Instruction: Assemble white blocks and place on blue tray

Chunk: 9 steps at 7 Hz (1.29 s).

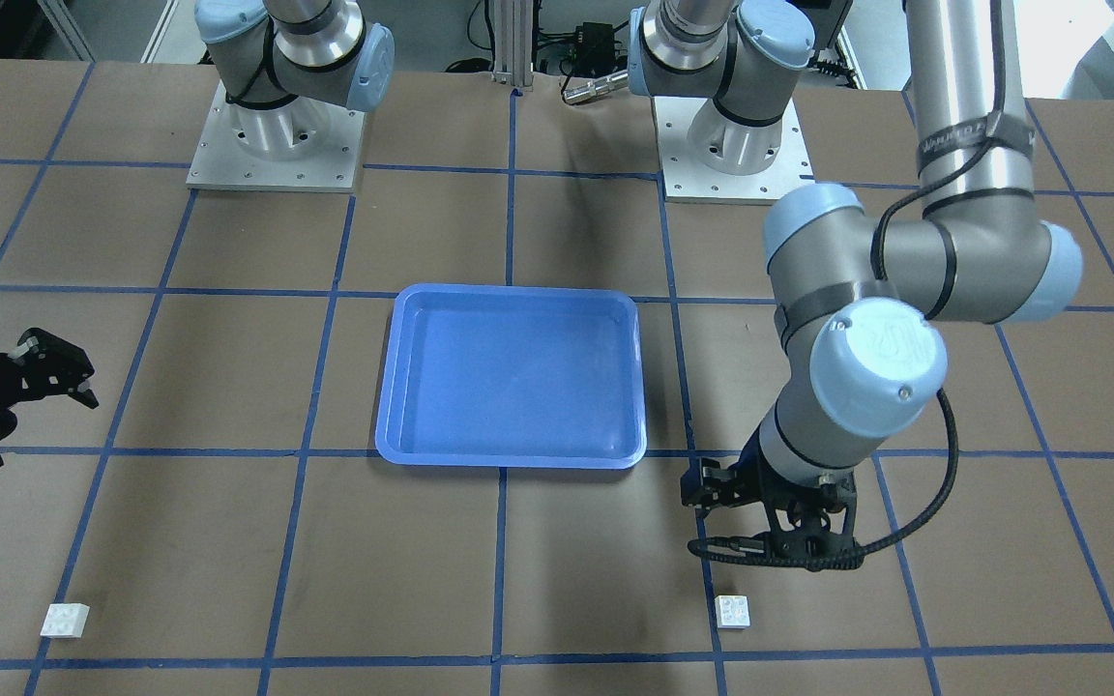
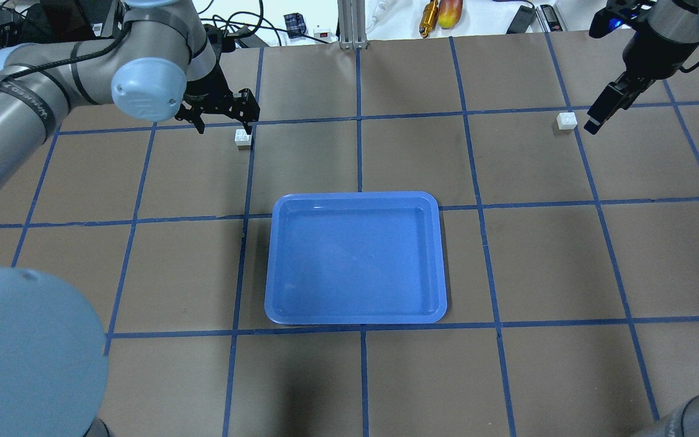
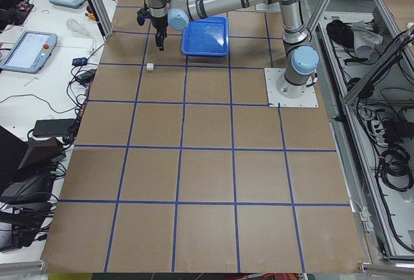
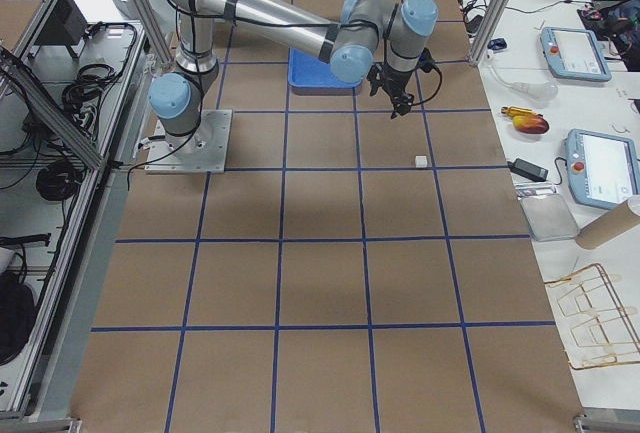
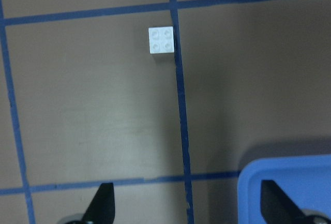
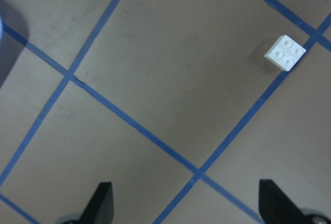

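Note:
The blue tray (image 2: pixel 355 315) lies empty mid-table, also seen in the front view (image 1: pixel 512 456). One white block (image 2: pixel 243 138) sits on the table beyond the tray's far left corner. My left gripper (image 2: pixel 225 120) hovers open just behind it. In the left wrist view this block (image 5: pixel 161 40) lies ahead of the open gripper (image 5: pixel 189 206), with a tray corner (image 5: pixel 289 182) at the lower right. The other white block (image 2: pixel 566 120) sits at the far right. My right gripper (image 2: pixel 598 118) is open and empty beside it. The right wrist view shows that block (image 6: pixel 285 53) ahead and to the right.
The brown table top is marked with blue tape grid lines (image 2: pixel 358 115). Tools and cables (image 2: pixel 440 12) lie past the far table edge. The two arm bases (image 1: pixel 275 135) stand on the robot's side of the table.

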Each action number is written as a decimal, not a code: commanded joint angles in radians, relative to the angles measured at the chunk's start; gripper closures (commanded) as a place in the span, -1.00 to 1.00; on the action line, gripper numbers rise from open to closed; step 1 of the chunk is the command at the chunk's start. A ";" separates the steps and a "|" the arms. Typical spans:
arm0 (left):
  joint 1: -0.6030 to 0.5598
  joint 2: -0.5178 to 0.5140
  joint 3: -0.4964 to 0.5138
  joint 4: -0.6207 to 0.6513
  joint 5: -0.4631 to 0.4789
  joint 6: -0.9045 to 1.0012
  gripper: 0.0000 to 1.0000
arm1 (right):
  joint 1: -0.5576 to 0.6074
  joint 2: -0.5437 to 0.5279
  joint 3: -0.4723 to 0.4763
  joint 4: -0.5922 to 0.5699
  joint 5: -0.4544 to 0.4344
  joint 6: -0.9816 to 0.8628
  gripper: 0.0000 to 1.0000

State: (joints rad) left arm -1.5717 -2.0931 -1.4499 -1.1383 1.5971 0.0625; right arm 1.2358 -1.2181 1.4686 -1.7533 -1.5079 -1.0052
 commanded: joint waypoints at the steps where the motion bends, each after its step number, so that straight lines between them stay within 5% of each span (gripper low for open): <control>1: 0.004 -0.135 0.089 0.063 0.001 0.000 -1.00 | -0.085 0.095 -0.002 -0.157 0.093 -0.146 -1.00; 4: 0.034 -0.223 0.140 0.098 0.001 -0.001 -1.00 | -0.150 0.245 -0.103 -0.232 0.230 -0.411 -1.00; 6: 0.044 -0.245 0.141 0.103 0.003 0.008 -1.00 | -0.151 0.444 -0.325 -0.216 0.290 -0.489 -1.00; 7: 0.044 -0.245 0.141 0.104 0.003 0.008 -1.00 | -0.150 0.513 -0.414 -0.163 0.339 -0.568 -1.00; 9: 0.044 -0.254 0.141 0.106 0.003 0.007 -1.00 | -0.144 0.526 -0.439 0.009 0.360 -0.822 -1.00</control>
State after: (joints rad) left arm -1.5283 -2.3407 -1.3086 -1.0339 1.5992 0.0693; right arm 1.0873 -0.7082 1.0528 -1.8262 -1.1639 -1.6607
